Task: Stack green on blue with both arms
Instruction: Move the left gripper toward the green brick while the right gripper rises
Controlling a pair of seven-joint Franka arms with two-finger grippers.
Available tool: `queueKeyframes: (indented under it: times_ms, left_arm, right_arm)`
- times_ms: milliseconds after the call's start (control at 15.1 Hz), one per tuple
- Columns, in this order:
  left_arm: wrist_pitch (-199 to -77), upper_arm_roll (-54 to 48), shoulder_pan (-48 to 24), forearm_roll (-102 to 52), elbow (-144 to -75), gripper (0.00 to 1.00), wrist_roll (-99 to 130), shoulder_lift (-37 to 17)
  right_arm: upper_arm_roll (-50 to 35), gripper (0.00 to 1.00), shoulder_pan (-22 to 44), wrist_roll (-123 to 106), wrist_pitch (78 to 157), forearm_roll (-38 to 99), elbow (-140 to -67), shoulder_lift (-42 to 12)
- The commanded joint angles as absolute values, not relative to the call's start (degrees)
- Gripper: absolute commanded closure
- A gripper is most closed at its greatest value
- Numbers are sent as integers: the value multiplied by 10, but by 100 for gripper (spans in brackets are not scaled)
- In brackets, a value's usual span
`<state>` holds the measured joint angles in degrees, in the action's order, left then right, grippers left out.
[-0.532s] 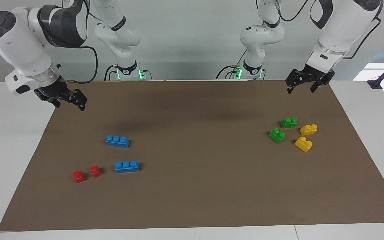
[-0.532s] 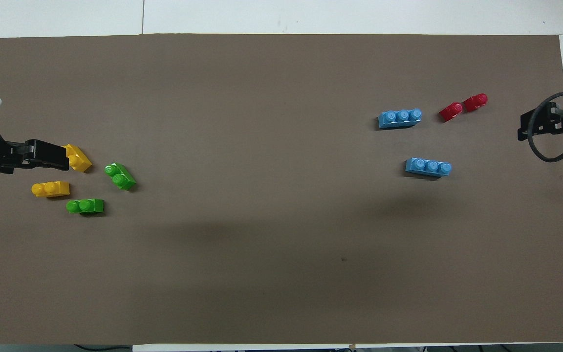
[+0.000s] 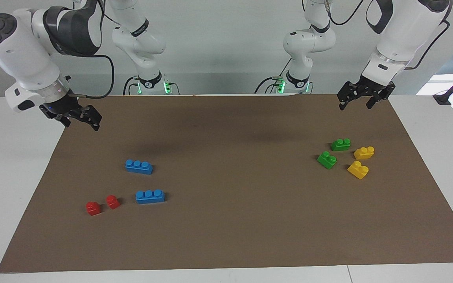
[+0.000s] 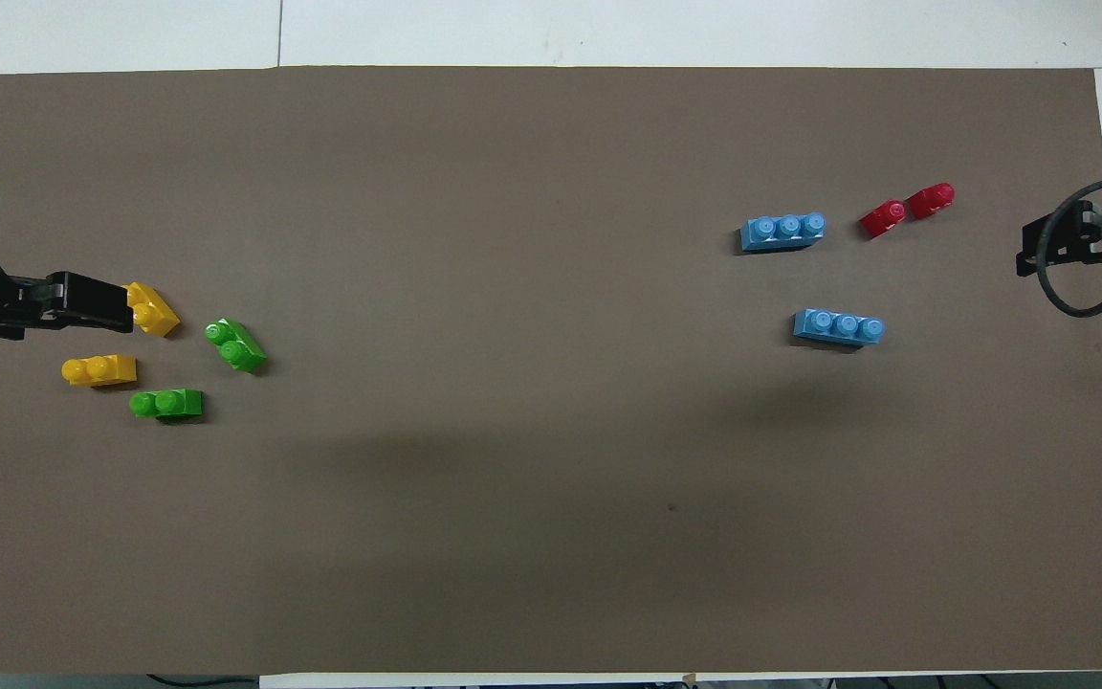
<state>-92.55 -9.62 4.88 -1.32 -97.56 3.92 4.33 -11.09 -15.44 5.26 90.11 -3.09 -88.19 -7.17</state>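
Observation:
Two green bricks lie on the brown mat (image 3: 226, 220) toward the left arm's end: one (image 3: 340, 144) (image 4: 166, 403) nearer to the robots, the other (image 3: 327, 159) (image 4: 236, 344) a little farther. Two blue three-stud bricks lie toward the right arm's end: one (image 3: 139, 166) (image 4: 838, 326) nearer to the robots, the other (image 3: 150, 196) (image 4: 782, 231) farther. My left gripper (image 3: 355, 104) (image 4: 92, 304) is open and empty, raised over the mat's edge at the left arm's end. My right gripper (image 3: 81, 122) (image 4: 1077, 239) is open and empty, raised over the mat's edge at the right arm's end.
Two yellow two-stud bricks (image 3: 364, 152) (image 3: 358, 169) lie beside the green ones, toward the left arm's end. Two small red bricks (image 3: 93, 208) (image 3: 113, 201) lie beside the farther blue brick. White table surface (image 3: 10, 177) surrounds the mat.
The right gripper has drifted very slightly toward the table's end. No brick has moved, and both grippers stay open.

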Motion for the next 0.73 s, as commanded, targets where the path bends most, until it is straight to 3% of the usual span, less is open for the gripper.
queueKeyframes:
  times_ms: [0,664]
  left_arm:
    - [-938,-92,53,-21,-993,0,70,57]
    - [-1090,-94,43,-29,-1148,0,306,75]
  right_arm:
    - [-114,0,-162,45,905,-31,-907,-54]
    - [-114,5,-164,168,932,-15,-913,-62]
